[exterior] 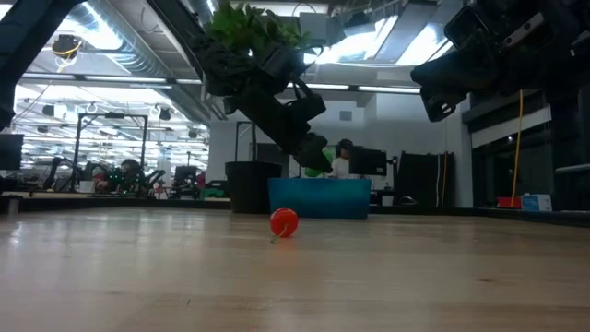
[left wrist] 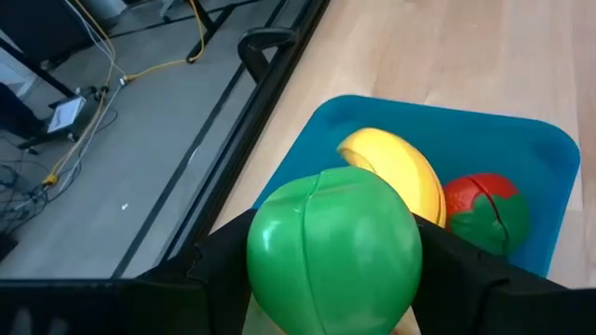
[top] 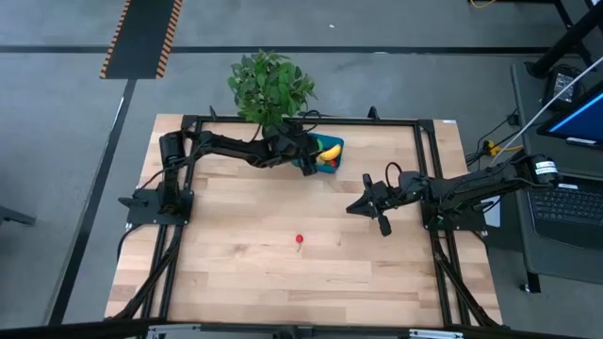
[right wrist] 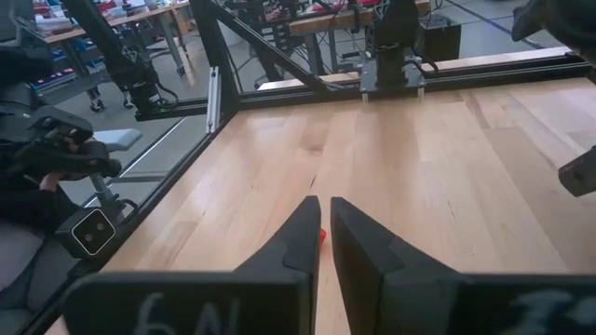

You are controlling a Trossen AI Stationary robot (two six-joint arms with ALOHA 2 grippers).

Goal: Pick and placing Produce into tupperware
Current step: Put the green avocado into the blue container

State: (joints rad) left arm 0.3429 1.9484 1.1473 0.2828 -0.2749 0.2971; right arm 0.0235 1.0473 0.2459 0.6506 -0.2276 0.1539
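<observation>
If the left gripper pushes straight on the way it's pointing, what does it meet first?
Probably the teal tupperware: the left gripper, holding a green fruit, points down into it, toward the yellow banana and a red-and-green piece. Depth unclear.

The high view looks straight down on the whole table (top: 283, 273), the potted plant (top: 270, 83) at its 12 o'clock edge. The low view sits at tabletop level, facing level across the boards into the room, near the small red piece (exterior: 283, 222). The left wrist view looks down close onto the tupperware (left wrist: 521, 140). The right wrist view faces across the table (right wrist: 438, 167). The tupperware (top: 335, 146) appears in the high, low and left wrist views.
</observation>
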